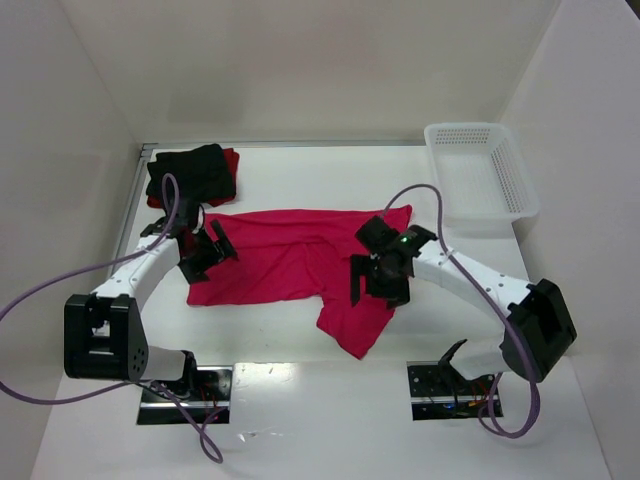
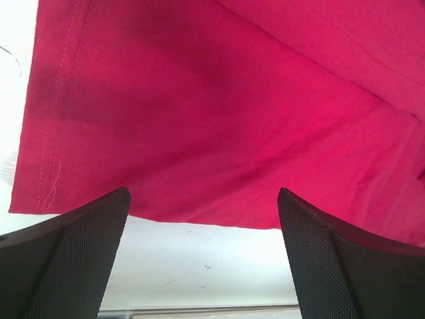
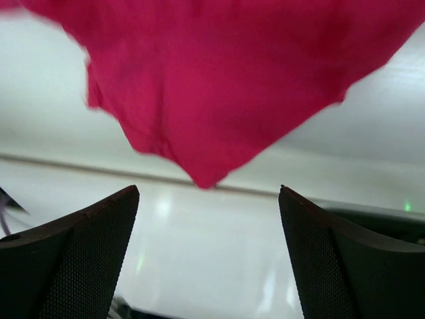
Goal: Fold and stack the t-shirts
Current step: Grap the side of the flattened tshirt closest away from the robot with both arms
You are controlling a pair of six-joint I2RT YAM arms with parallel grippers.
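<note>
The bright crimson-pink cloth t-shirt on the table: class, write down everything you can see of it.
The bright crimson-pink cloth t-shirt is soft, plain fabric with a stitched hem. It lies folded in half lengthwise but rumpled on the white table, one pointed flap trailing toward the arms. The left gripper and right gripper stand over its edges, jaws open, gripping nothing.
</note>
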